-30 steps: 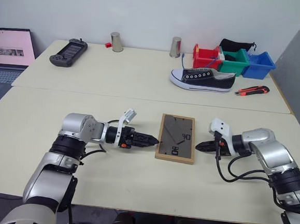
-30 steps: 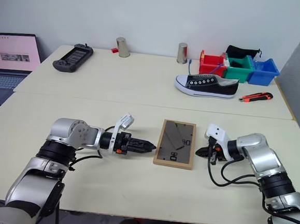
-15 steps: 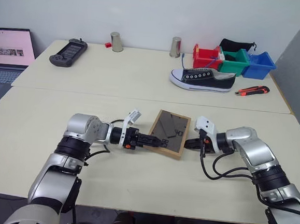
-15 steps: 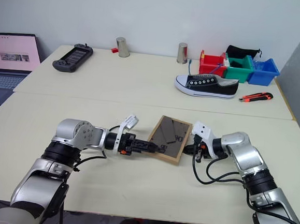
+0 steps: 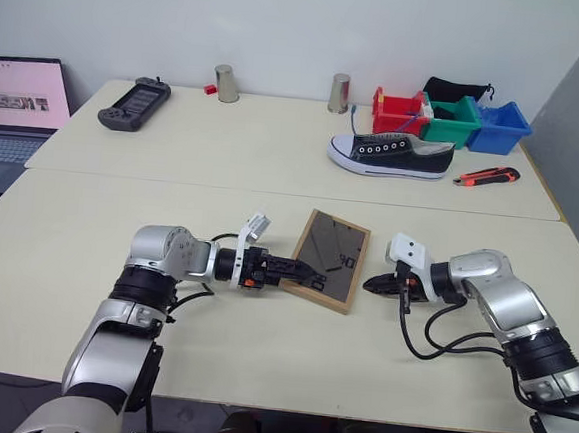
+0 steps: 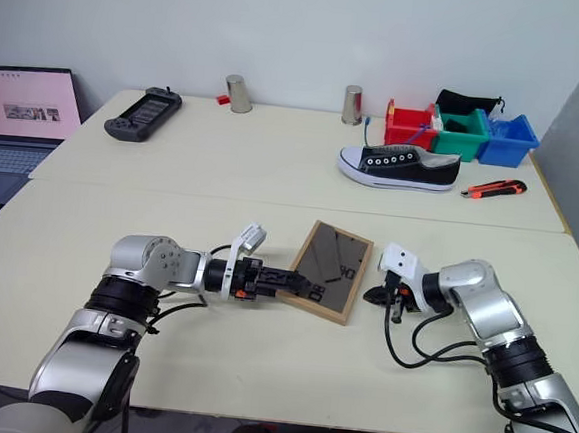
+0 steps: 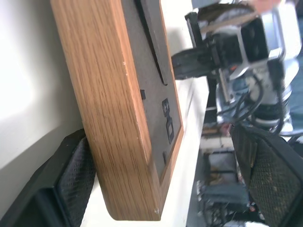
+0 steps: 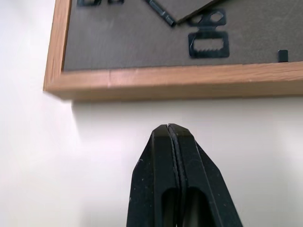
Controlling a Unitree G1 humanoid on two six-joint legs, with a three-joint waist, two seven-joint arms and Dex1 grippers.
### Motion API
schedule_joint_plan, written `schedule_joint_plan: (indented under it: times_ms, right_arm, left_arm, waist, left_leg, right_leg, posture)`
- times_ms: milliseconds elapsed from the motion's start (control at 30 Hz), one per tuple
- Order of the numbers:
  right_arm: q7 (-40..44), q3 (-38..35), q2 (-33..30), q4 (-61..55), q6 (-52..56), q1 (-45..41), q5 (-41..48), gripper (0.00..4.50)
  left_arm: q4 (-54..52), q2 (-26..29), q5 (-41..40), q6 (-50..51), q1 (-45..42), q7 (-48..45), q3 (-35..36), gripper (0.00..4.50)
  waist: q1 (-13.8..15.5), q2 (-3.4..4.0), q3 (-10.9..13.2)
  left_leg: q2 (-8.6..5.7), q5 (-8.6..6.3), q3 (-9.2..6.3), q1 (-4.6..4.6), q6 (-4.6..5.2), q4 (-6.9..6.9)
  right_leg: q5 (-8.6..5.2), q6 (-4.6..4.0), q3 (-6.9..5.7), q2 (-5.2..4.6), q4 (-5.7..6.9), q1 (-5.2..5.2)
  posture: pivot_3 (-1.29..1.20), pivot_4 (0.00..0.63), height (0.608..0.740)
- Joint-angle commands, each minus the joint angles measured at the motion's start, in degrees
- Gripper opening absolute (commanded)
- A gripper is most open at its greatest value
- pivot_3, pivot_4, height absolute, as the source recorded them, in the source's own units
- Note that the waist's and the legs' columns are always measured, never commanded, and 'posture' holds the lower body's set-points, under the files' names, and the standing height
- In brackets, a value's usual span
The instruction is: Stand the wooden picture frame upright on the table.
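- Both arms are built of rounded, silver-grey metallic shells joined by black ring-like segments.
- The left gripper [image 5: 300, 272] has slim black fingers with a mesh-textured pad surface, seen close in the left wrist view; a small orange-red mark sits at the finger base.
- A white angular bracket sits on top of each wrist.
- The right gripper [image 5: 373, 282] has tapering glossy black fingers with a thin seam between them.
- Black cables loop loosely from the right wrist back under the forearm; a shorter black cable curls by the left forearm.
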Motion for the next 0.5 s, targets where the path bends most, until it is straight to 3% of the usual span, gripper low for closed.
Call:
schedule_joint_plan:
  times_ms: [33, 167, 433, 500]
  right_arm:
    - [0.44, -0.11, -1.60, -0.40, -0.12, 0.51, -1.21, 0.01]
    - [-1.37, -0.34, 0.14, 0.76, -0.05, -1.40, -1.60, 0.01]
    - [-3.22, 0.69, 4.38, 1.69, 0.69, -4.95, -3.09, 0.01]
    - [-3.19, 0.62, 4.50, 1.34, 0.96, -4.74, -3.16, 0.00]
  left_arm:
    - [5.91, -0.39, 3.77, -3.27, -0.33, 2.34, -0.53, 4.50]
    - [8.66, -1.03, 4.77, -5.43, -1.86, 0.76, -2.26, 4.50]
    - [8.72, -3.17, 6.13, -7.20, -3.14, -2.34, -5.40, 4.50]
    - [8.51, -3.18, 6.47, -7.37, -3.00, -2.77, -5.70, 4.15]
  waist:
    - [0.20, -0.01, -0.04]
    - [0.21, 0.00, -0.04]
    - [0.97, 0.02, -0.06]
    - [1.14, 0.02, -0.06]
  left_leg:
    - [0.00, 0.00, 0.00, 0.08, 0.01, 0.00]
    - [0.01, -0.09, 0.00, 0.86, 0.18, -0.08]
    - [0.01, -0.03, -0.01, 0.83, 0.15, -0.07]
    - [0.00, 0.00, -0.05, 0.79, 0.10, -0.08]
  right_leg:
    - [0.00, 0.00, 0.00, 0.00, -0.01, 0.10]
    - [-0.02, 0.04, 0.00, 0.01, -0.11, 0.80]
    - [0.00, 0.06, 0.00, 0.02, -0.11, 0.80]
    - [0.00, 0.06, -0.01, 0.02, -0.14, 0.79]
  posture:
    - [0.00, 0.150, 0.740]
    - [0.00, 0.150, 0.740]
    - [0.00, 0.150, 0.740]
    - [0.00, 0.150, 0.740]
